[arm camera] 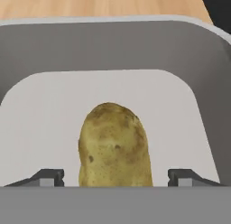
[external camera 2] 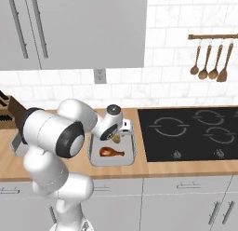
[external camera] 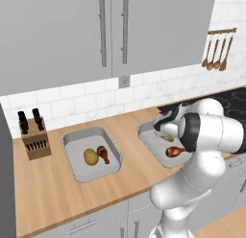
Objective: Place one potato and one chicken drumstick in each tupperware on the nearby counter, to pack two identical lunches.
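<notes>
Hand view: potato (arm camera: 115, 146) long axis upright, between gripper (arm camera: 115, 177) fingertips.

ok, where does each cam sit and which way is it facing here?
Left base view: behind the arm's left, facing down over the counter and both tubs; arm at lower right.
Right base view: behind its right, facing the stovetop and right tub; arm at lower left.
Hand view: along the open pincer, potato between the fingertips.
Base views share the right tub's drumstick.
</notes>
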{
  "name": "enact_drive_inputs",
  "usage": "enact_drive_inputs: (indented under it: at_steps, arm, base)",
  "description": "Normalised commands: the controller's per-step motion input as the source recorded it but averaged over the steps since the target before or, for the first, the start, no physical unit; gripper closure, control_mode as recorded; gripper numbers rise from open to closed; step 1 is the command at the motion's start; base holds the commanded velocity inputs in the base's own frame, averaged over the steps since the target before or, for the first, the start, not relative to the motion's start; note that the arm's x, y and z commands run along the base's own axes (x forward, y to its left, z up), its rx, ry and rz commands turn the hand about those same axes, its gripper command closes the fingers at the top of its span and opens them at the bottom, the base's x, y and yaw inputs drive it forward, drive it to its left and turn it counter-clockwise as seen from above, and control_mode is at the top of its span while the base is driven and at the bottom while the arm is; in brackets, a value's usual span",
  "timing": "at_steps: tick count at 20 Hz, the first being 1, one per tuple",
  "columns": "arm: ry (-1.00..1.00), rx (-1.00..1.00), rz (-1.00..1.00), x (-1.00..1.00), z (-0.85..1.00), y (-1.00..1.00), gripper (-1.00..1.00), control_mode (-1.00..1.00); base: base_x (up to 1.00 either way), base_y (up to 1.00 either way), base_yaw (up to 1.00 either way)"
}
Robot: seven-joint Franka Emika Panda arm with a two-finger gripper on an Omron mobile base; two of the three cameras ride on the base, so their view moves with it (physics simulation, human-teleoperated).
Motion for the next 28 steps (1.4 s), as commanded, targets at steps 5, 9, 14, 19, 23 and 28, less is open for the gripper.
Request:
enact_drive_inputs:
  at_steps: [5, 9, 14, 19, 23, 28]
  arm:
    - [-0.21, 0.00, 0.00, -0.49, 0.75, 0.01, -1.00, -1.00]
    - [-0.26, 0.00, 0.00, -0.97, 0.99, 0.00, -1.00, -1.00]
    - [-0.26, 0.00, 0.00, -1.00, 0.82, -0.02, -1.00, -1.00]
    - [-0.18, 0.00, 0.00, -0.75, 0.35, -0.06, -1.00, -1.00]
    - [-0.12, 0.00, 0.00, -0.39, 0.05, -0.07, -1.00, -1.00]
    - [-0.02, 0.01, 0.00, -0.22, 0.00, -0.20, -1.00, -1.00]
  base:
    - [0.00, 0.00, 0.00]
    - [0.00, 0.00, 0.00]
    - [0.00, 0.00, 0.00]
    - [0.00, 0.00, 0.00]
    - [0.00, 0.00, 0.00]
    - [0.00, 0.00, 0.00]
